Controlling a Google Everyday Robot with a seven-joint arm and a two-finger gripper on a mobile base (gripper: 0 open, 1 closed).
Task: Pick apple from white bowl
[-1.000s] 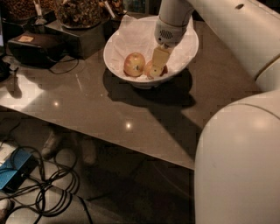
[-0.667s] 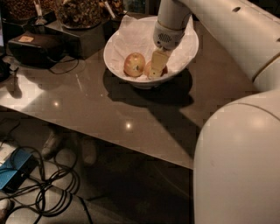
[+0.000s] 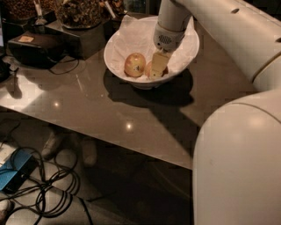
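Note:
The white bowl (image 3: pixel 127 37), wide and lined with crinkled white paper, stands on the brown table at the back. Two apples lie in it. The paler, yellower apple (image 3: pixel 135 64) lies at the front left. The red-pink apple (image 3: pixel 148 70) lies just right of it and is mostly hidden by my gripper (image 3: pixel 157 72). The gripper reaches straight down into the bowl from the white arm above and sits right at that red apple. I cannot tell whether it holds the apple.
The brown table (image 3: pixel 109 114) has its front edge running diagonally toward the lower right. A black box (image 3: pixel 33 46) and dark containers with dried plants (image 3: pixel 81 13) stand at the back left. Cables and a blue device (image 3: pixel 15 173) lie on the floor. My white base (image 3: pixel 239 167) fills the lower right.

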